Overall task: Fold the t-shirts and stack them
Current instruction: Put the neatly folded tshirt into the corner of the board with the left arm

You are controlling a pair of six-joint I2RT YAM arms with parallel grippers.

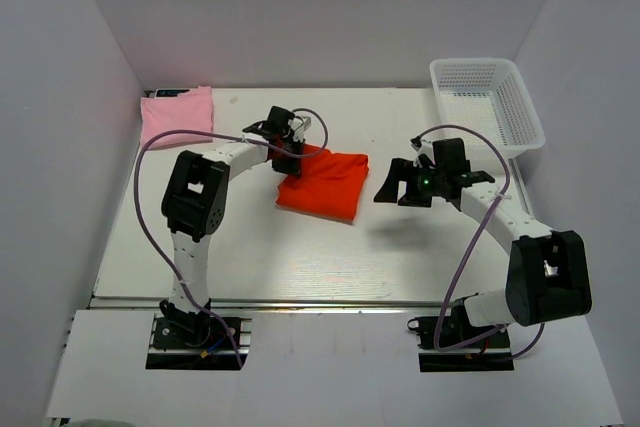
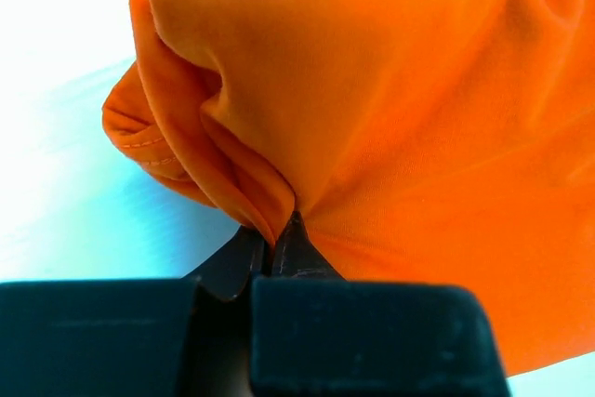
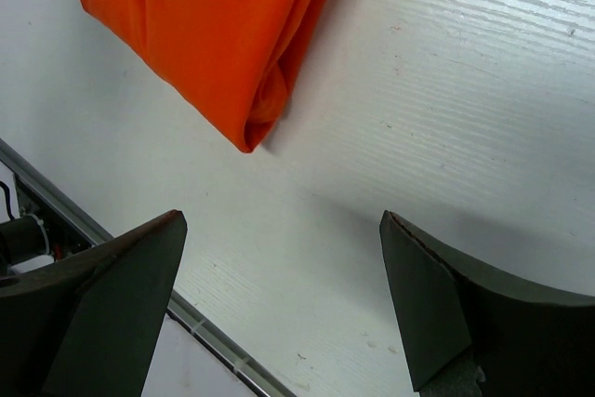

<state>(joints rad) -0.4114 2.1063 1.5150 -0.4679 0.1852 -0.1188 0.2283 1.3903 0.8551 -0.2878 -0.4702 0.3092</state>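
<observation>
The orange-red t-shirt lies folded in the middle of the table. My left gripper is at its far left corner, shut on a pinched ridge of the orange cloth; its tips meet on the fold. The pale pink t-shirt lies folded at the far left corner, apart from both arms. My right gripper hovers just right of the orange shirt, wide open and empty. In the right wrist view, bare table lies between the fingers of the right gripper, and the orange shirt's corner lies beyond them.
A white mesh basket stands at the far right, tilted against the wall. White walls close the table on three sides. The table's metal front rail runs in front of the arm bases.
</observation>
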